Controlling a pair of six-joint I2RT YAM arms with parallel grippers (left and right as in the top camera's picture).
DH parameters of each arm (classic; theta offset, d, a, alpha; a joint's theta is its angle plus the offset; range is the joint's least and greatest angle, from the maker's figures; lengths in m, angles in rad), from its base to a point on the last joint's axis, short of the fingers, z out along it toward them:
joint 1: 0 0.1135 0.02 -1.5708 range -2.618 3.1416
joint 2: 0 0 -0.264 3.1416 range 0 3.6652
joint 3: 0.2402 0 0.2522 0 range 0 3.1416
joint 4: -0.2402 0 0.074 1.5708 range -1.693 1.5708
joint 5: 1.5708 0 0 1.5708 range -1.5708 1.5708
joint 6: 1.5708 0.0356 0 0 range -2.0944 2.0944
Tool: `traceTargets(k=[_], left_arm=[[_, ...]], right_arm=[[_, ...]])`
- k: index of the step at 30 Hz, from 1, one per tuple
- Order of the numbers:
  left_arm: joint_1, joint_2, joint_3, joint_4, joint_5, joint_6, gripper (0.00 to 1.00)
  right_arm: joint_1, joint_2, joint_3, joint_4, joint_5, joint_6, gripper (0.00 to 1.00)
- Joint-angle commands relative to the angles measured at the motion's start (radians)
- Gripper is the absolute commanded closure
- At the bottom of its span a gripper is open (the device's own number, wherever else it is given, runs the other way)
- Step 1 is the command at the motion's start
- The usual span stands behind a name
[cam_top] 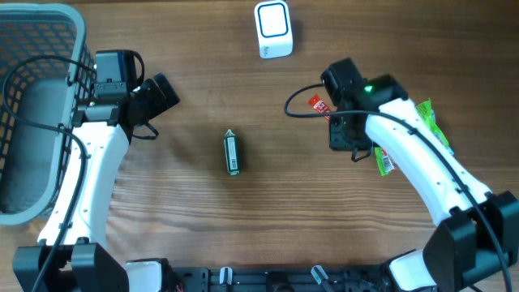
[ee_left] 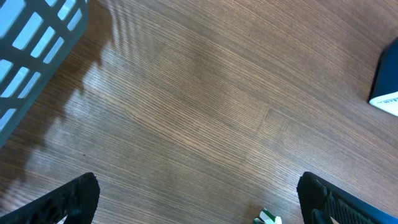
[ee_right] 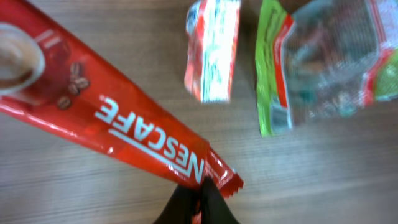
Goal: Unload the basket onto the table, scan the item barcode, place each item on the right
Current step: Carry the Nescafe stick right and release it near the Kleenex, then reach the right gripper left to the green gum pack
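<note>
Overhead: the red sachet (cam_top: 318, 104) shows right of the worktop (cam_top: 243, 235) middle, with the scanner (cam_top: 273, 30) at the far edge.
Left wrist: my left end effector (ee_left: 198, 190) gapes, empty.
Right wrist: my right end effector (ee_right: 200, 202) pinches the sachet's crimped corner. I judge it light, floppy and slippery.

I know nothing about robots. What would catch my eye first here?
The red coffee sachet stands out most: the right hand pinches it by one corner, on the right side of the wooden table. Next, a small green packet lies alone in the middle, and a grey basket sits at the left edge.
</note>
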Motion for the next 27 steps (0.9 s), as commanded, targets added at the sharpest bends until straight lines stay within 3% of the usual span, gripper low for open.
traceTargets(k=[1,6,8,11,15,20,23,27], left_arm=[[0.004,-0.006,0.013,0.002,-0.006,-0.002,0.0],[0.004,-0.006,0.013,0.002,-0.006,-0.002,0.0],[0.004,-0.006,0.013,0.002,-0.006,-0.002,0.0],[0.004,-0.006,0.013,0.002,-0.006,-0.002,0.0],[0.004,-0.006,0.013,0.002,-0.006,-0.002,0.0],[0.004,-0.006,0.013,0.002,-0.006,-0.002,0.0],[0.004,-0.006,0.013,0.002,-0.006,-0.002,0.0],[0.004,-0.006,0.013,0.002,-0.006,-0.002,0.0]], right_arm=[[-0.017,-0.006,-0.096,0.07,0.038,0.029,0.96],[-0.019,-0.006,-0.16,0.101,0.03,0.027,0.67],[-0.019,-0.006,-0.161,0.103,-0.001,0.025,0.61],[-0.016,-0.006,-0.161,0.193,-0.29,-0.109,0.56],[0.071,-0.006,-0.161,0.314,-0.474,-0.154,0.53],[0.264,-0.006,-0.161,0.518,-0.472,0.032,0.52],[0.389,-0.006,-0.161,0.619,-0.312,0.196,0.51],[0.528,0.044,-0.161,0.773,-0.109,0.268,0.5]])
